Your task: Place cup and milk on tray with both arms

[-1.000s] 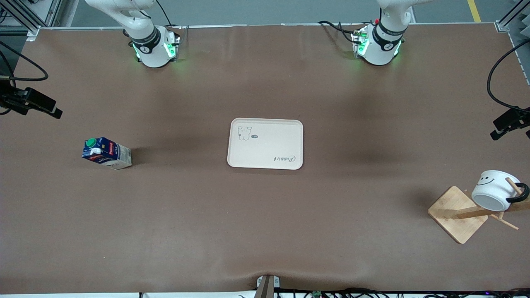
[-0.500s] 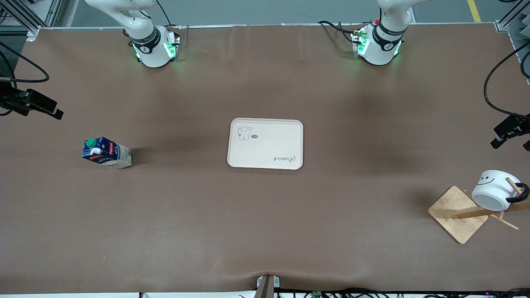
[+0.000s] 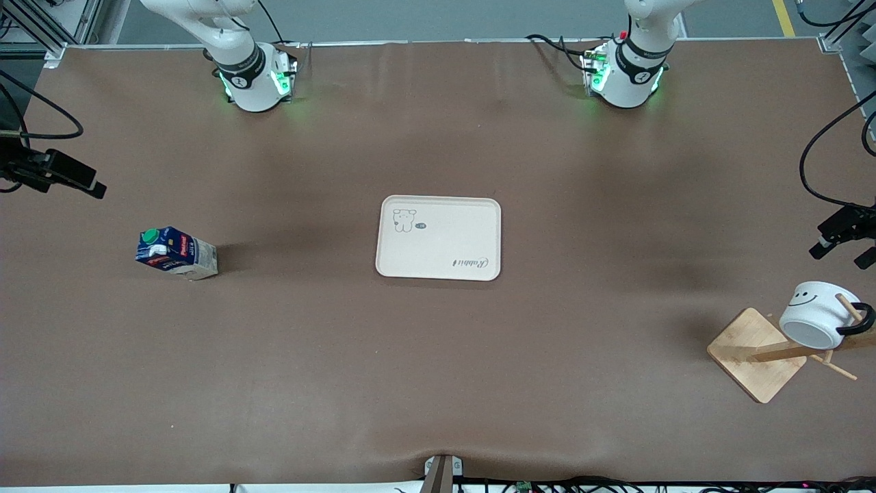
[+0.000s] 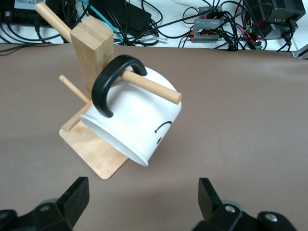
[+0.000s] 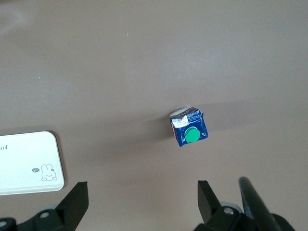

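The beige tray point(image 3: 438, 238) lies at the table's middle and holds nothing. The dark blue milk point(image 3: 176, 253) with a green cap stands toward the right arm's end. It also shows in the right wrist view point(image 5: 188, 128), with the tray's corner point(image 5: 29, 161). The white cup point(image 3: 818, 315) hangs by its black handle on a wooden rack peg toward the left arm's end. In the left wrist view the cup point(image 4: 134, 120) is close. My left gripper point(image 3: 843, 249) point(image 4: 142, 199) is open over the table beside the rack. My right gripper point(image 3: 82, 183) point(image 5: 142, 199) is open, high over the table near the milk.
The wooden rack has a square base point(image 3: 756, 355) and an upright post point(image 4: 91, 48) with pegs sticking out. Cables and boxes point(image 4: 207, 29) lie past the table's edge nearest the front camera. A camera mount point(image 3: 441, 472) stands at that edge.
My left gripper has moved toward the cup on the rack. My right gripper has shifted only slightly. The cup, milk and tray have not moved.
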